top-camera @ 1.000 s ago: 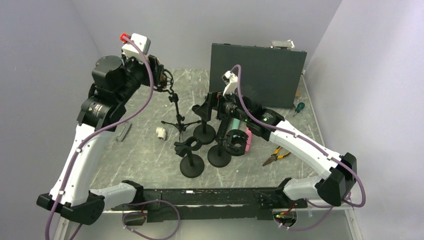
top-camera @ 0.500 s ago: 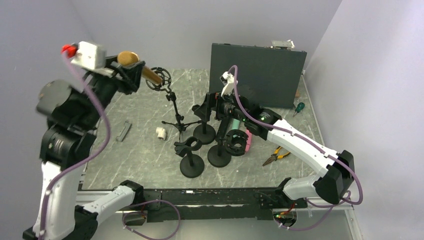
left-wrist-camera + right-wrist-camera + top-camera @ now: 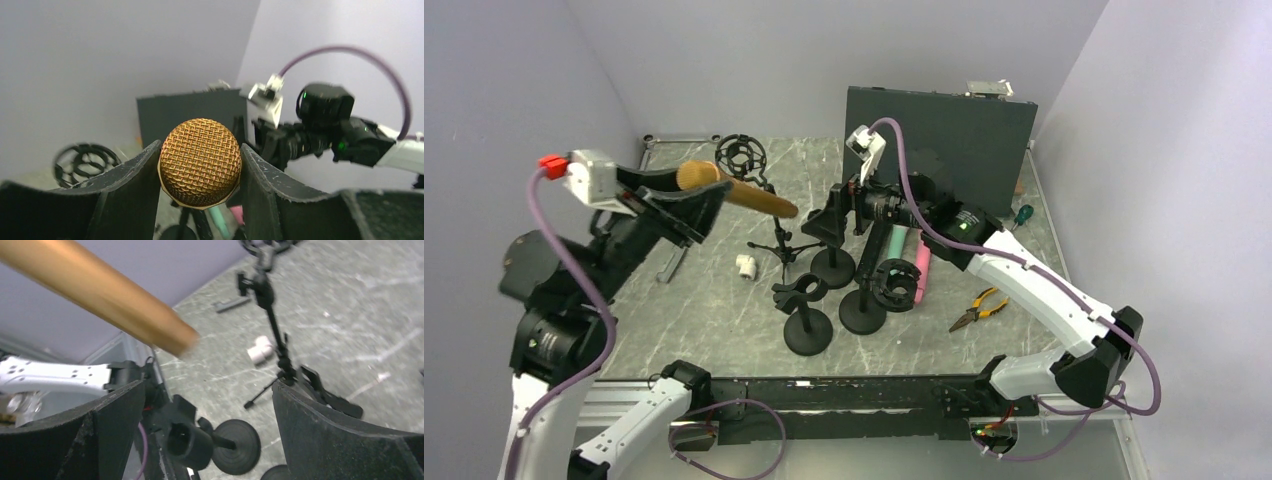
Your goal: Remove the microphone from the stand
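It was a robot lab bench — a booth of plain lilac walls [image 3: 824,50] around a grey stone-patterned table [image 3: 704,310], with two cabled robot arms [image 3: 1024,285]. A dark panel [image 3: 939,145] stood upright; right of it lay a screwdriver [image 3: 1024,214], in front of it pliers [image 3: 977,308] and black stands [image 3: 807,335].
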Controlling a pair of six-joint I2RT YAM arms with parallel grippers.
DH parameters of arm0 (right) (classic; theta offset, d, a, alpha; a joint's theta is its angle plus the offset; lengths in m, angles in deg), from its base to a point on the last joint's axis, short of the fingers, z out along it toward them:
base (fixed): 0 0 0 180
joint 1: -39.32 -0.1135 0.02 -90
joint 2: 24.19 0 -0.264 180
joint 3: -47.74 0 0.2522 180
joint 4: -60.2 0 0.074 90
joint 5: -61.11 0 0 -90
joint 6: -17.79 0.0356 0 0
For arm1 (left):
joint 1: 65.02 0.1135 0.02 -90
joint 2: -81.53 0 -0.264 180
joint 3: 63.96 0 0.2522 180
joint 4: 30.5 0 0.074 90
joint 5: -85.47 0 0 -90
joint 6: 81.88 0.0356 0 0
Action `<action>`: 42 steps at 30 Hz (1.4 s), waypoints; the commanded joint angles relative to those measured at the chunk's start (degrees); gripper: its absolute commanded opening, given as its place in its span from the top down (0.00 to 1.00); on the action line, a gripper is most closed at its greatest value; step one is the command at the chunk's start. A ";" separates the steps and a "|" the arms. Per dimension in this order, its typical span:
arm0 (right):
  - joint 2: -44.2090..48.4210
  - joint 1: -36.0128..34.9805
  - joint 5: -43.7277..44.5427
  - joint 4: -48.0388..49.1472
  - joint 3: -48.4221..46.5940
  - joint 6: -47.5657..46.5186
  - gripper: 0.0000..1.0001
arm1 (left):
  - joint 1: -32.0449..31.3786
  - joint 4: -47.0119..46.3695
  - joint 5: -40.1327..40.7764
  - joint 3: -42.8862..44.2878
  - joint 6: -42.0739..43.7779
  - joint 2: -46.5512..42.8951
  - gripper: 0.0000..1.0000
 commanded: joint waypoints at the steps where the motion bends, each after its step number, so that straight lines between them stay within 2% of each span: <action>1: 0.58 -0.95 -11.81 1.11 -5.44 -4.12 0.00 | -0.15 -5.62 -7.35 -5.07 -10.13 -1.33 1.00; 4: -0.39 -1.70 -15.61 2.03 -6.56 -3.55 0.00 | -0.17 -9.11 -11.11 -8.76 -14.39 -1.90 1.00; 11: -1.36 -5.28 -16.16 4.55 -5.25 -1.85 0.00 | -0.16 -11.76 -18.26 -10.69 -21.43 1.16 1.00; 14: -1.46 -6.19 -16.03 4.66 -5.01 -1.72 0.05 | -0.15 -14.37 -19.74 -12.42 -24.10 1.79 1.00; 21: 2.48 -6.33 -15.49 8.23 -0.18 -1.74 0.26 | -0.10 -14.98 -20.16 -14.58 -25.28 2.26 1.00; 24: 3.40 -6.28 -15.03 9.04 0.85 -1.68 0.46 | -0.16 -15.13 -21.29 -14.57 -25.81 2.87 1.00; 27: 3.42 -6.31 -14.32 9.19 1.25 -2.15 0.70 | -0.12 -14.41 -21.36 -14.13 -25.17 3.23 1.00; 29: 3.40 -6.25 -12.91 8.44 0.98 -2.68 0.87 | -0.16 -13.08 -20.27 -13.74 -24.38 3.18 0.90; 30: 3.38 -6.29 -11.82 7.78 0.72 -2.95 0.94 | -0.17 -12.07 -19.78 -13.56 -23.99 3.15 0.81; 31: 3.52 -6.26 -10.62 7.21 0.61 -3.32 0.98 | -0.15 -11.32 -19.52 -13.34 -23.55 3.00 0.65; 33: 4.44 -6.29 -7.75 6.70 1.18 -3.92 1.00 | -0.10 -9.87 -18.66 -12.95 -22.04 2.50 0.39; 35: 5.59 -6.26 -4.03 6.68 2.22 -4.71 1.00 | -0.04 -7.60 -16.31 -12.27 -20.15 1.68 0.22; 38: 7.20 -6.18 2.20 5.08 2.68 -6.15 1.00 | -0.05 -4.45 -11.17 -11.29 -17.37 -0.14 0.10; 42: 8.60 -5.82 13.15 0.76 1.88 -8.98 1.00 | -0.09 0.62 -2.03 -9.63 -13.04 -3.48 0.05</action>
